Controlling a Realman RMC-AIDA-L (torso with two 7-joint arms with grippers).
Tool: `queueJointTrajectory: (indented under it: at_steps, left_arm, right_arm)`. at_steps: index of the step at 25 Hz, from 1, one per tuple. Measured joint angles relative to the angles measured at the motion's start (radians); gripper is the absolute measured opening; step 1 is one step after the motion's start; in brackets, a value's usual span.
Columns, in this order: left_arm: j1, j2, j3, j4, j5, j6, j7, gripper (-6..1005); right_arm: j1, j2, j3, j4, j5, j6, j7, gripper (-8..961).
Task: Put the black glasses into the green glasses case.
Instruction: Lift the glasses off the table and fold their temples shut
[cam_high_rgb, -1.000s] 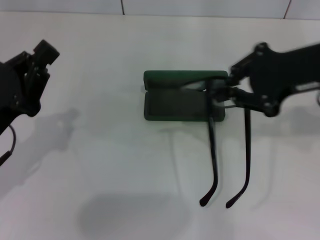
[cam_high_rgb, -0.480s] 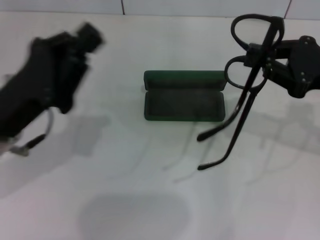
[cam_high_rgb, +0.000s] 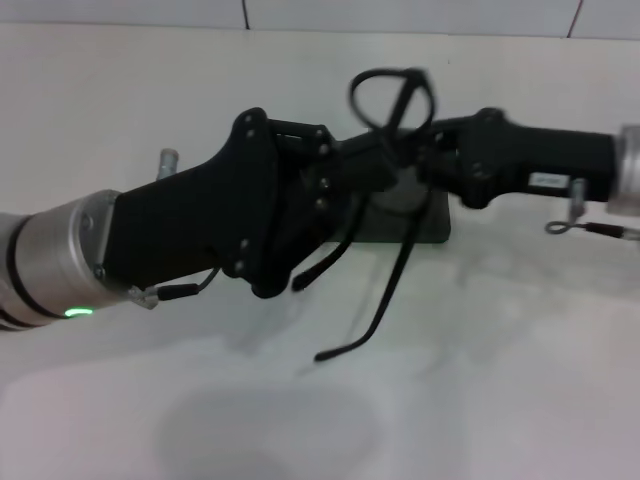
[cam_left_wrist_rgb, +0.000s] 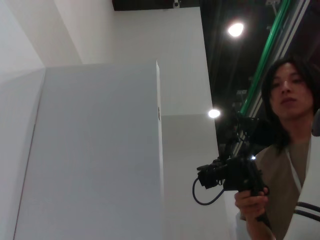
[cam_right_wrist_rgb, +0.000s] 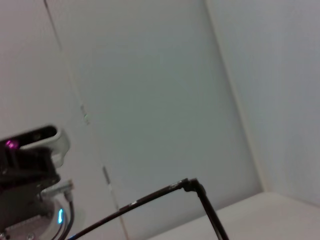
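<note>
Swung in from the counter's left edge, the left gripper is now meeting the right gripper, which is pinching the thin black wire-frame glasses above the dark green rectangular hard case mid-counter; the left gripper's fingers are nearly shut.

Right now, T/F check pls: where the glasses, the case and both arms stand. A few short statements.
1. The black glasses are held up in the air above the table. True.
2. The glasses lie inside the green glasses case. False: they are not in it yet.
3. The left gripper is parked at the table's edge. False: it has reached in to the glasses.
4. The right gripper is at the glasses too. True.
</note>
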Motion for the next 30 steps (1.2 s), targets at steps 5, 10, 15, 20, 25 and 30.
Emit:
queueJointTrajectory:
  at_steps: [5, 10, 15, 20, 25, 30]
  left_arm:
    - [-0.013, -0.001, 0.002, -0.052, -0.001, -0.033, 0.037, 33]
    - [-0.014, -0.001, 0.006, -0.07, 0.004, -0.079, 0.045, 32]
    - [-0.014, -0.001, 0.017, -0.072, 0.006, -0.121, 0.046, 32]
    - [-0.015, -0.001, 0.017, -0.084, 0.002, -0.148, 0.048, 32]
    - [-0.015, -0.002, 0.017, -0.093, -0.001, -0.172, 0.05, 32]
    - [-0.015, -0.002, 0.017, -0.098, -0.001, -0.178, 0.05, 32]
  right_arm:
    - [0.048, 0.001, -0.097, 0.014, 0.041, 0.03, 0.001, 101]
    - [0.067, 0.001, -0.118, 0.009, 0.075, 0.025, 0.002, 101]
    - [0.082, 0.001, -0.12, 0.005, 0.088, -0.009, 0.002, 101]
    - [0.084, 0.001, -0.119, 0.005, 0.089, -0.03, 0.003, 101]
    - [0.084, -0.001, -0.118, 0.005, 0.101, -0.053, 0.004, 102]
    - [0.084, -0.001, -0.116, 0.005, 0.103, -0.065, 0.004, 102]
